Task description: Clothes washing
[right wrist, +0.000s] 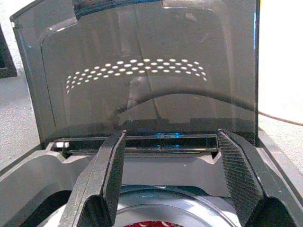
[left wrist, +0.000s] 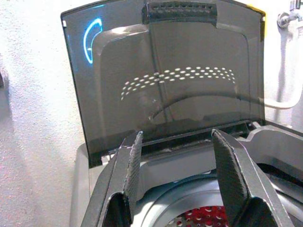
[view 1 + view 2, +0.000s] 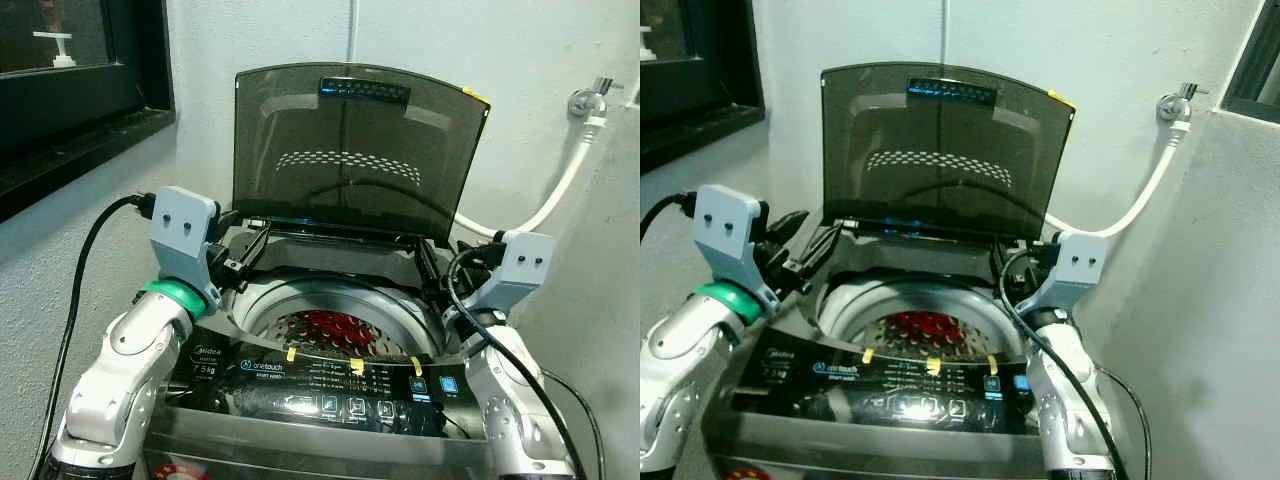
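A top-loading washing machine stands in front of me, its smoked lid [image 3: 350,150] raised upright. Something red [image 3: 335,325] lies at the bottom of the steel drum [image 3: 400,305]. My left gripper [image 3: 245,255] hovers over the left rim of the tub, open and holding nothing. In the left wrist view the black fingers [image 2: 130,175] point at the lid, with the red cloth [image 2: 203,217] below. My right gripper [image 3: 435,265] is over the right rim, also open and holding nothing, its fingers [image 1: 236,175] spread towards the lid hinge.
The control panel [image 3: 340,385] with yellow tape marks runs along the front edge. A white hose [image 3: 560,190] goes from a wall tap [image 3: 590,100] to the machine's back right. A dark window ledge [image 3: 70,140] is at left and a wall [image 3: 1200,320] stands close on the right.
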You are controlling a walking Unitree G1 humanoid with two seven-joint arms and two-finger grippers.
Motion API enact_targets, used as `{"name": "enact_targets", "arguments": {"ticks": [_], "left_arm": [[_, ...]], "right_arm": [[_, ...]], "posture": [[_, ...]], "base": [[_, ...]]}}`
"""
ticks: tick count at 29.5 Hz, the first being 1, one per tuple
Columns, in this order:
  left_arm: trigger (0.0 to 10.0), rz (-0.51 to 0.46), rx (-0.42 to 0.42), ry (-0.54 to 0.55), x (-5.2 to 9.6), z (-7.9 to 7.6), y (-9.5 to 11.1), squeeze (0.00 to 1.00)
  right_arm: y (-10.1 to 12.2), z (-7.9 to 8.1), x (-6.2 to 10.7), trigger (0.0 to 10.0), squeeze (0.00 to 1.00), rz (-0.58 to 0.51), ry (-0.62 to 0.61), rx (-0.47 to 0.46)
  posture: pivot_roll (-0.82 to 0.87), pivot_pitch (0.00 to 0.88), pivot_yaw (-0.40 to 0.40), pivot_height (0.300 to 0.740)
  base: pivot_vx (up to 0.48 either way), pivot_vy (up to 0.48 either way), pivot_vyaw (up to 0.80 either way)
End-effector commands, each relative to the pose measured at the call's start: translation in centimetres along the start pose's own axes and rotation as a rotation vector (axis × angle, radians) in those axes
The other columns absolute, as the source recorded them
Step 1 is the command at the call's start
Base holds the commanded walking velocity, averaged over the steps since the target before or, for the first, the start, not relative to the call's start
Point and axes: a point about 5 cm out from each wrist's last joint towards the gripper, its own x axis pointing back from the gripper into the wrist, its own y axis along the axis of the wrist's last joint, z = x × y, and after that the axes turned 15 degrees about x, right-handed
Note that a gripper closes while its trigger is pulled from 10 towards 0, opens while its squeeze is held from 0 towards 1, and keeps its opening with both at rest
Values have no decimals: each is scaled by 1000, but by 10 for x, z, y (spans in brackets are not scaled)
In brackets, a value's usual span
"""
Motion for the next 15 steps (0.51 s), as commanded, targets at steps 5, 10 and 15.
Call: {"name": "enact_targets", "arguments": {"ticks": [5, 10, 15], "left_arm": [[10000, 10, 5, 4, 0, 3, -5, 0], [10000, 28, 14, 35, 2, 11, -10, 0], [10000, 37, 18, 55, 3, 17, -10, 0]], "right_arm": [[-1, -1, -1, 10000, 0, -9, 6, 27], [-5, 1, 0, 10000, 0, -4, 23, 49], [-16, 8, 1, 10000, 0, 53, 100, 103]], "posture": [[100, 22, -14, 740], [99, 0, 1, 740], [101, 0, -4, 740]], "base": [[0, 0, 0], [0, 0, 0], [0, 0, 0]]}}
